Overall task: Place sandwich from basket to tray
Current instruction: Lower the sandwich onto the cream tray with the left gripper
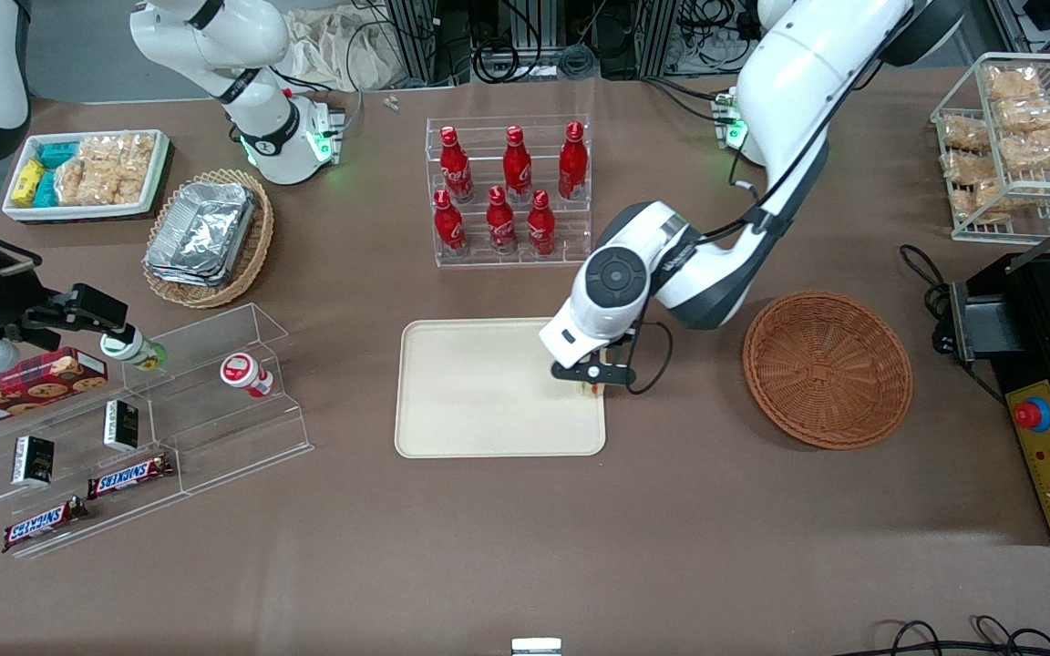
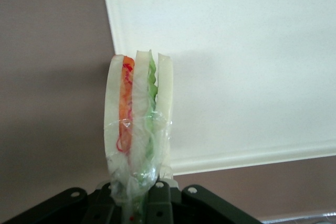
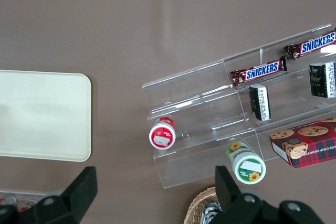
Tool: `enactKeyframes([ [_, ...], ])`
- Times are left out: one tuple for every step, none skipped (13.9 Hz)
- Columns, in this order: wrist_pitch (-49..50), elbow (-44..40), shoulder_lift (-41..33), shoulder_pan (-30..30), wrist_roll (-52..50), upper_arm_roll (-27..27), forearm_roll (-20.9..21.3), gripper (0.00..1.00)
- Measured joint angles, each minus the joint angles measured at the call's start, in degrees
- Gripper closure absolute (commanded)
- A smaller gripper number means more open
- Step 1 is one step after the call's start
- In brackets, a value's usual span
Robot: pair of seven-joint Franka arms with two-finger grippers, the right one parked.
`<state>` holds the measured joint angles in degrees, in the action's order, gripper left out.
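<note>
The left arm's gripper [image 1: 592,387] hangs over the cream-beige tray [image 1: 470,401], at the tray's edge nearest the basket. It is shut on the sandwich [image 2: 137,121], a plastic-wrapped wedge of pale bread with orange-red and green layers, held by its narrow end above the tray's corner [image 2: 236,51]. In the front view only a small bit of the sandwich [image 1: 591,390] shows under the fingers. The round reddish-brown wicker basket [image 1: 827,369] lies beside the tray toward the working arm's end, with nothing in it.
A clear rack of red bottles [image 1: 509,191] stands farther from the front camera than the tray. A tan oval basket with foil containers [image 1: 209,235] and a clear snack shelf [image 1: 142,428] lie toward the parked arm's end. A black machine [image 1: 1049,383] sits at the working arm's end.
</note>
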<state>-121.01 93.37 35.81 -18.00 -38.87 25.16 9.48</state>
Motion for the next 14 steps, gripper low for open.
enactKeyframes([
  [-1.05, -0.3, 1.15, -0.25, -0.95, -0.01, 1.22, 1.0],
  [-1.87, -0.69, 2.34, -0.28, -1.38, -0.05, 2.34, 1.0],
  [-2.65, -1.08, 3.5, -0.28, -1.55, -0.19, 3.09, 1.0],
  [-3.47, -1.59, 4.59, -0.27, -1.56, -0.34, 3.45, 1.0],
  [-3.96, -2.42, 5.65, -0.26, -1.56, -0.44, 3.64, 1.0],
  [-4.16, -3.48, 6.57, -0.25, -1.62, -0.48, 3.7, 1.0],
  [-4.17, -4.68, 7.36, -0.25, -1.72, -0.49, 3.71, 1.0],
  [-4.17, -5.65, 7.93, -0.25, -1.79, -0.49, 3.71, 1.0],
  [-4.17, -6.25, 8.3, -0.25, -1.9, -0.49, 3.71, 0.93],
  [-4.17, -6.54, 8.48, -0.25, -2.26, -0.49, 3.71, 0.75],
  [-4.17, -6.64, 8.56, -0.25, -3.04, -0.48, 3.71, 0.38],
  [-4.17, -6.66, 8.61, -0.25, -3.87, -0.48, 3.71, 0.0],
  [-4.17, -6.67, 8.64, -0.25, -4.38, -0.48, 3.71, 0.0],
  [-4.17, -6.67, 8.65, -0.25, -4.57, -0.48, 3.71, 0.0],
])
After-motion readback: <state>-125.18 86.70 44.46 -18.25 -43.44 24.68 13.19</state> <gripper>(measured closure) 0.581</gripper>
